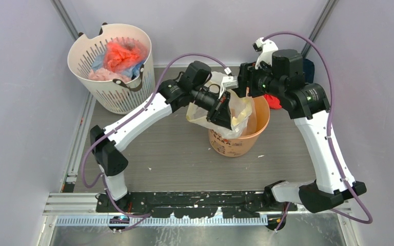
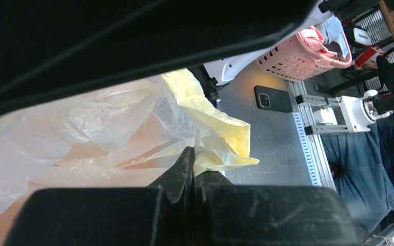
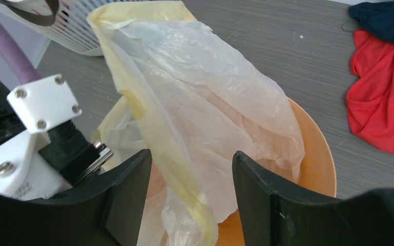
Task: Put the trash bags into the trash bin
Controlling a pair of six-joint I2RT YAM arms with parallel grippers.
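Note:
The pale-yellow translucent trash bag hangs partly inside the orange trash bin and partly over its left rim. My left gripper is at the bin's left rim and is shut on a crumpled fold of the bag, its jaws pressed together on the film. From the right, my right gripper reaches over the bin. In the right wrist view it stands open, a hanging strand of the bag between its fingers without being pinched, and the bin's orange rim below.
At the back left stands a white slotted basket holding red, pink and blue plastic bundles. A red and navy cloth heap lies behind the bin on the right. Grey walls enclose the table on three sides.

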